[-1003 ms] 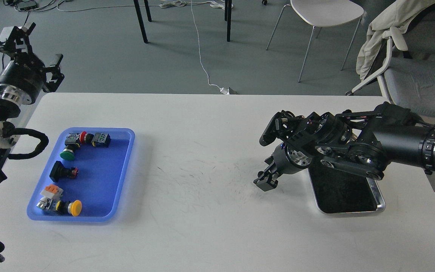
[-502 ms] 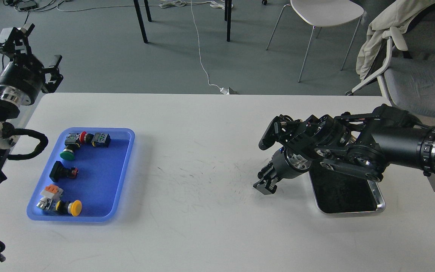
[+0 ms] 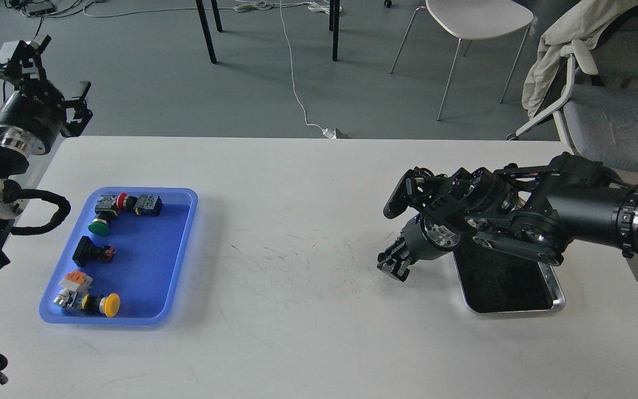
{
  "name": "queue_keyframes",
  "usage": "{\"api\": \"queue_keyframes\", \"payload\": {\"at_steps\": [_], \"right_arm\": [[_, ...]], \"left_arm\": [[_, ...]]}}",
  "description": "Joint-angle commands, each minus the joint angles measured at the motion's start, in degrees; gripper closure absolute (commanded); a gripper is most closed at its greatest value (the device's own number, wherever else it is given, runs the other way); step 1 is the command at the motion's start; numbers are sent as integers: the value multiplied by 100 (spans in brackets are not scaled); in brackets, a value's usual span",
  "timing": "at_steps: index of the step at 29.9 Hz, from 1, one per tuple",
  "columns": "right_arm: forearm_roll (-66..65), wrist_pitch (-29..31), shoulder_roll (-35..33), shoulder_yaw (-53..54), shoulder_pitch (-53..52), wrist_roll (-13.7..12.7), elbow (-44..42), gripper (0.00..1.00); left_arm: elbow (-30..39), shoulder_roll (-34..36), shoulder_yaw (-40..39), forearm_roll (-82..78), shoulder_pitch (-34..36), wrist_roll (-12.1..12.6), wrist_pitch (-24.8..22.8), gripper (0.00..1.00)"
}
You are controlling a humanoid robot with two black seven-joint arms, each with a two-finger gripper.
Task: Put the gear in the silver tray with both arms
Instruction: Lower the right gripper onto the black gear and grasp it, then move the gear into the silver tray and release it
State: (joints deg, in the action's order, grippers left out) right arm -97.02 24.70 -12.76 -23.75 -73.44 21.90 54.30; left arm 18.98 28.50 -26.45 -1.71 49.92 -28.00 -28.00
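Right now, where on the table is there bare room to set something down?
The widest bare patch lies mid-table between the blue tray and the right gripper; the near strip is bare too. The blue tray's left half is crowded with switches. The right arm overhangs the silver tray, whose near end shows bare.

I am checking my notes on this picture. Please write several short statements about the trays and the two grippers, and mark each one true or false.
1. The blue tray holds several push buttons. True.
2. The silver tray lies left of the blue tray. False: it lies to the right.
3. The left gripper touches the blue tray. False: it is raised beyond the table's far left corner.
4. The right gripper is beside the silver tray's left edge. True.
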Motion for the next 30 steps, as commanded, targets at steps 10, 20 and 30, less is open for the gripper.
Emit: {"api": "queue_keyframes", "payload": {"at_steps": [10, 20, 30], "right_arm": [[-1, -1, 1, 2, -12, -2, -51, 82], [8, 17, -16, 10, -82, 7, -33, 94], [131, 34, -815, 256, -442, 209, 151, 97]], "left_arm": [[0, 7, 0, -5, -9, 0, 0, 1], [0, 24, 17, -14, -9, 0, 0, 1], [0, -2, 35, -14, -106, 0, 0, 1]]}}
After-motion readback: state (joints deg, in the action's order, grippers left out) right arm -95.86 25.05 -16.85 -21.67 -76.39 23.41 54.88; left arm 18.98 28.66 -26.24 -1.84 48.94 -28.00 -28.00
